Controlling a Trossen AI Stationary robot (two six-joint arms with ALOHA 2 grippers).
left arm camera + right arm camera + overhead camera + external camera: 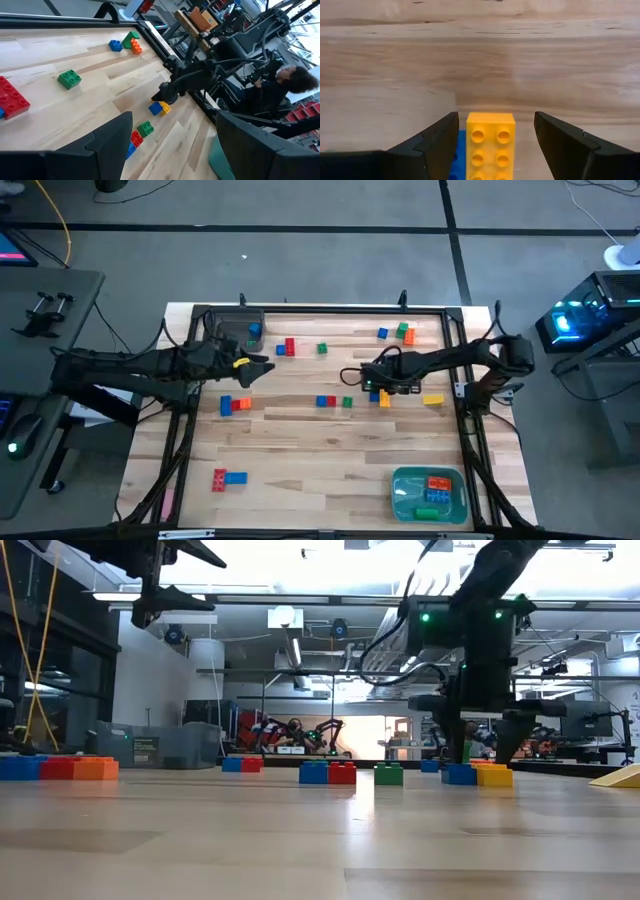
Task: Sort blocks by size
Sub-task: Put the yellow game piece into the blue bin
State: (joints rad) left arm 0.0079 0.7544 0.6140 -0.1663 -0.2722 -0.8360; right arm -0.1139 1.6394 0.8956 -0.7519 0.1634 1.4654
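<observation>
Teal bin [403, 501] holds several blocks; most remain on counter [300, 450]. My right claw [495, 137] apart around yellow block [490, 142]; left claw [170, 145] apart.

Coloured studded blocks [328, 401] scattered flat on tabletop, several in teal bin [404, 498]

high: straight down | low: table-level | wrists: forward, close

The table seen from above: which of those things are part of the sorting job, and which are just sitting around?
Part of the job:
- yellow block between the right gripper fingers
- loose blocks on the wood
- teal bin with blocks
- grey bin with a blue block
- left gripper, open

Just around:
- clamps on the side desk
- person beyond the table
</observation>
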